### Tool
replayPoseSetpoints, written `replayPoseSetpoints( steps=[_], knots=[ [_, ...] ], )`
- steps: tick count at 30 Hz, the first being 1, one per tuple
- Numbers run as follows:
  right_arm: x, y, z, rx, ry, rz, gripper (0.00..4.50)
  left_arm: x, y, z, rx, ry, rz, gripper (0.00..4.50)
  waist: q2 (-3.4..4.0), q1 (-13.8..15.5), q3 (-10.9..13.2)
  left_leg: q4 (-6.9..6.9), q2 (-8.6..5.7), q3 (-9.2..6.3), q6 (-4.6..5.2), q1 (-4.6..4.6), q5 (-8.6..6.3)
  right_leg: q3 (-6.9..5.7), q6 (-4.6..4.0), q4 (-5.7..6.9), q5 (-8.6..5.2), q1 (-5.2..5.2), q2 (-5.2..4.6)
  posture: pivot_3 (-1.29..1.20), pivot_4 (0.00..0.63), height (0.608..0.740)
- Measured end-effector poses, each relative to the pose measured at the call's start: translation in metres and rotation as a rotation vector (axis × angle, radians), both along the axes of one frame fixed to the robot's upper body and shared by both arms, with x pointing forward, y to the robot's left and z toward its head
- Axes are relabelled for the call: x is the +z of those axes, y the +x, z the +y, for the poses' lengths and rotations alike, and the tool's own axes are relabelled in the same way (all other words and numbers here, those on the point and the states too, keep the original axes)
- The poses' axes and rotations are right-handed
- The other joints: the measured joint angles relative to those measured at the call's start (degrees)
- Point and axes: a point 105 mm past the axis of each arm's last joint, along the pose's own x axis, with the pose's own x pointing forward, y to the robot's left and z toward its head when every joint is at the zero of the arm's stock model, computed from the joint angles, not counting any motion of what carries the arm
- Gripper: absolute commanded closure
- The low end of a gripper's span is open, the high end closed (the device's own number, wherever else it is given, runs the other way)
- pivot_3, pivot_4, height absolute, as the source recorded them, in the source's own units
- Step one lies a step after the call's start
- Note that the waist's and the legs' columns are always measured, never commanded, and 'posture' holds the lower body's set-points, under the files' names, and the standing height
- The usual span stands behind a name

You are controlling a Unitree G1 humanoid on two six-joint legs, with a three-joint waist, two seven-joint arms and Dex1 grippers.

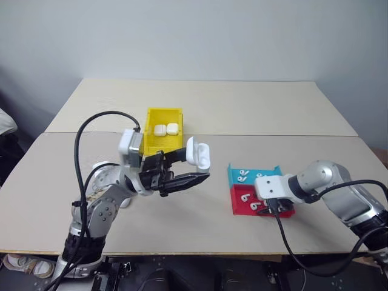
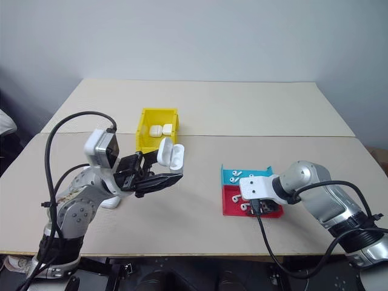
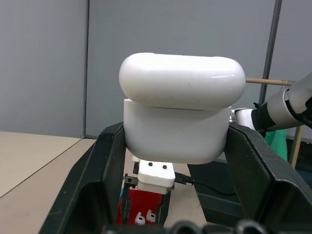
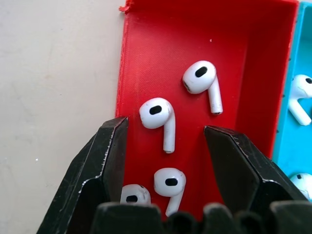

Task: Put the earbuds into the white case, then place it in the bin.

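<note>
Table (image 1: 200, 206): four red-tray earbuds (image 4: 158, 117)

Right hand (image 1: 274, 209) hid part of the red tray (image 1: 237, 203) in the head views. In the right wrist view, one earbud (image 4: 130, 195) in the red tray sat half hidden behind a finger (image 4: 105, 170). Cyan tray (image 4: 304, 87) beside the red tray was cut off by the frame edge.

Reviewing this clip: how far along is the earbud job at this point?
Two closed cases already lie in the yellow bin. The left gripper holds a white case, lid open. The right gripper hangs open over earbuds in the red tray. Left: pick, load, bin.
</note>
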Motion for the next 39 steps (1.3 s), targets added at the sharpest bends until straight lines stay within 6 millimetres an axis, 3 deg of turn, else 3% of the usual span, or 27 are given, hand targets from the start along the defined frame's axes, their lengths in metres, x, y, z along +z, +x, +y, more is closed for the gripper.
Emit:
replayPoseSetpoints(
  steps=[7,11,15,26,28,31,34,39],
  knots=[
    [0.0,0.0,0.003,0.022,0.011,0.006,1.54,-0.001,-0.001,0.0,0.019,-0.001,0.006,1.73,0.0,0.0,0.0,0.0,0.02,-0.01,0.01,0.02,-0.01,0.0,0.0,0.01,0.0,0.02,0.03,0.0,0.15,0.74],
    [-0.002,-0.001,0.004,0.033,0.016,0.019,2.43,0.0,-0.001,0.0,0.028,-0.001,0.006,1.73,0.0,0.0,0.0,0.0,0.02,0.0,0.0,0.01,0.0,0.0,0.0,0.0,0.0,0.02,0.03,0.0,0.15,0.74],
    [-0.003,-0.002,0.007,0.044,0.02,0.023,3.76,0.001,-0.003,-0.001,0.024,0.001,-0.005,1.73,0.01,-0.01,0.0,0.0,0.03,-0.01,0.01,0.04,-0.01,0.0,0.0,0.02,0.0,0.03,0.04,0.0,0.15,0.74],
    [0.002,-0.005,0.004,-0.054,0.118,0.05,3.83,0.001,-0.003,0.0,0.027,0.013,-0.005,1.73,0.0,0.01,0.0,0.0,0.03,-0.01,0.01,0.0,-0.01,0.0,-0.01,0.01,0.0,0.01,0.04,0.0,0.15,0.74],
    [0.016,-0.006,0.007,-0.091,0.201,0.053,3.83,0.001,-0.002,0.0,0.027,0.016,-0.005,1.73,0.01,0.03,0.0,0.0,0.03,-0.02,0.01,-0.02,-0.01,0.0,-0.01,0.02,0.01,-0.02,0.04,0.0,0.15,0.74],
    [0.055,-0.011,0.011,-0.137,0.398,0.023,3.83,0.001,-0.002,-0.001,0.019,0.015,-0.008,1.73,0.0,0.05,0.0,0.0,0.03,-0.06,0.18,-0.02,-0.11,-0.03,-0.02,0.01,0.01,0.0,0.04,0.0,0.15,0.74],
    [0.097,-0.021,0.024,-0.103,0.708,-0.058,3.83,0.004,0.0,-0.003,0.005,0.007,-0.01,1.73,-0.01,0.12,0.0,0.01,0.03,-0.12,0.2,0.02,-0.12,-0.08,-0.01,-0.01,0.01,0.11,0.05,0.0,0.15,0.74],
    [0.143,-0.028,0.053,-0.104,1.172,-0.094,3.83,0.006,0.006,-0.011,-0.032,0.006,-0.01,1.73,0.02,-0.05,-0.01,0.02,0.03,-0.13,0.2,0.05,-0.12,-0.05,-0.02,0.06,0.01,0.1,0.07,0.0,0.15,0.74]
  ],
)
